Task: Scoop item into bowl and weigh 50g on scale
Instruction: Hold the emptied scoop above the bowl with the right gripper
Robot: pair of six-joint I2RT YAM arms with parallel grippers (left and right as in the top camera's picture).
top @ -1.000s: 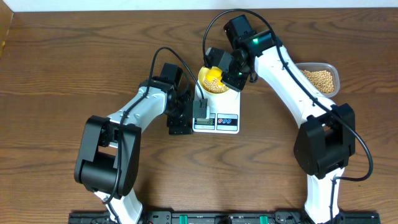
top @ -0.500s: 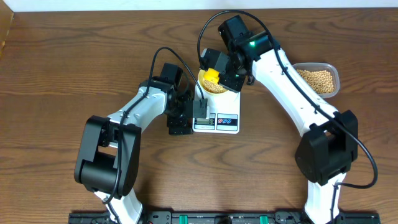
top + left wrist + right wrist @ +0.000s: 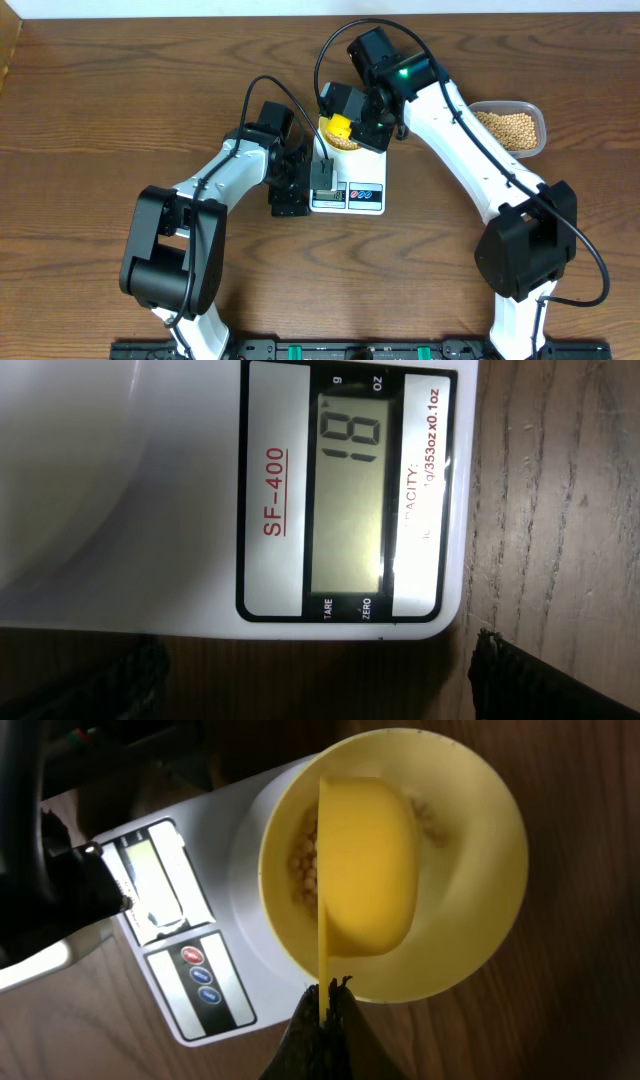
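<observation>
Right pincer clenches the scoop, tipped over the bowl at the scale's 12 o'clock end. Left pincer hangs released. Few beans are inside; the display reads 18 grams, so more scooping is needed.

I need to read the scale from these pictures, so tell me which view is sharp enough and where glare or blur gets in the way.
Left wrist: the scale shows a sharp display, turned sideways, digits legible; its white surface is washed out. Right wrist: bowl and yellow scoop crisp, display pale and unreadable. Overhead: evenly lit, display too small to read.
</observation>
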